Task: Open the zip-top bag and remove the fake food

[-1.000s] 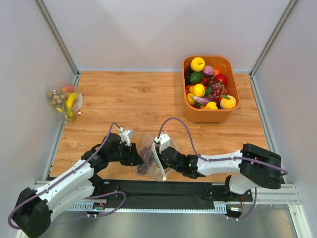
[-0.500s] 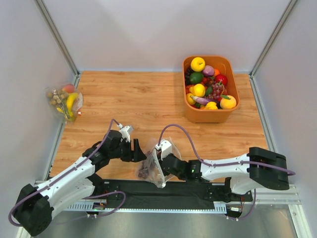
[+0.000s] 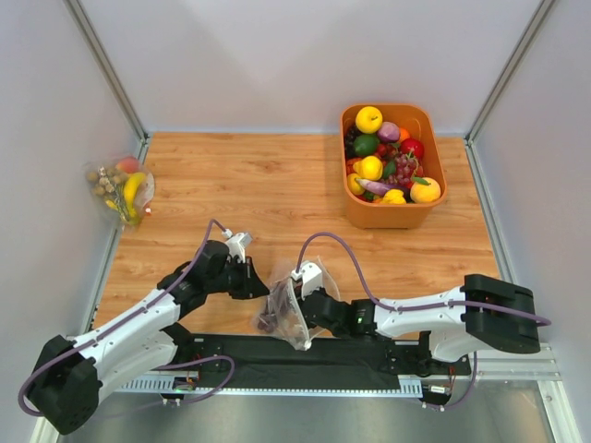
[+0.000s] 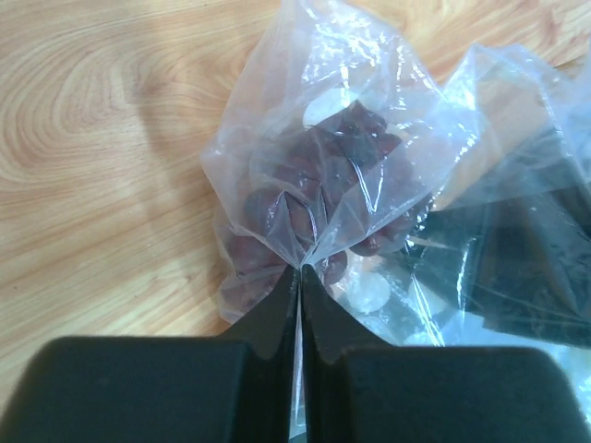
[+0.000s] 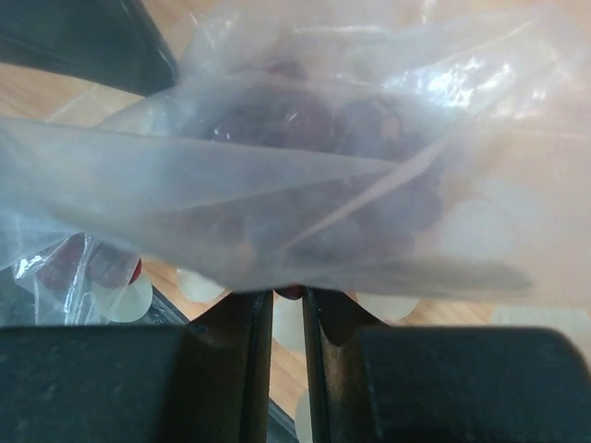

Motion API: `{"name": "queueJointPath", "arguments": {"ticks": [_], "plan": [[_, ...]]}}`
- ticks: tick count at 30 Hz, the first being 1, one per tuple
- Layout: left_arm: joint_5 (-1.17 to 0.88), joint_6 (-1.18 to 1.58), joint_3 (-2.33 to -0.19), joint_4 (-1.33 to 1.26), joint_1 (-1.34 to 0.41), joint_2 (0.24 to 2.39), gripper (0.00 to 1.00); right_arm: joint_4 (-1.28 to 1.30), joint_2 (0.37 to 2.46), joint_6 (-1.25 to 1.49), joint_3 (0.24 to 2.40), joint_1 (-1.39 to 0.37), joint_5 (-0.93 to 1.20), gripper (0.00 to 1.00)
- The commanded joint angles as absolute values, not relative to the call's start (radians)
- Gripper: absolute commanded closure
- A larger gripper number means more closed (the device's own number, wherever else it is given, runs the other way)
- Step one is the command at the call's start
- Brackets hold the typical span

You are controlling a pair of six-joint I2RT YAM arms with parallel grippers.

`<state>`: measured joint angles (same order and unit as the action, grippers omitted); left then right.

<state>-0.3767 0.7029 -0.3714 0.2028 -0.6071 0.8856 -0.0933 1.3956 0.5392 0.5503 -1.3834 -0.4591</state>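
Both arms extend low and inward. The left gripper [image 4: 300, 275] pinches the zip-top bag [image 4: 388, 83] film and the right gripper grips a grape inside the bag, each between nearly closed fingers. The other grapes [image 4: 346, 152] lie just beyond the fingertips.

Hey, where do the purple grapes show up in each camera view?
Top external: grapes low centre, between the arms.
Left wrist: grapes mid-frame, above the fingers.
Right wrist: grapes mid-frame, blurred through plastic.
Shared landmark: the zip-top bag holding them.
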Motion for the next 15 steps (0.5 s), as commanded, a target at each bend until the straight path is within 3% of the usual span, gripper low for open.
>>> {"name": "queueJointPath", "arguments": {"ticks": [1, 15], "plan": [[-0.383, 0.700, -0.367, 0.201, -0.609, 0.845, 1.00, -0.078, 1.371, 0.571, 0.534, -1.390, -0.502, 1.00], [-0.282, 0.663, -0.384, 0.285, -0.598, 0.841, 1.00, 0.060, 1.151, 0.644, 0.443, -1.390, -0.574, 1.00]]}}
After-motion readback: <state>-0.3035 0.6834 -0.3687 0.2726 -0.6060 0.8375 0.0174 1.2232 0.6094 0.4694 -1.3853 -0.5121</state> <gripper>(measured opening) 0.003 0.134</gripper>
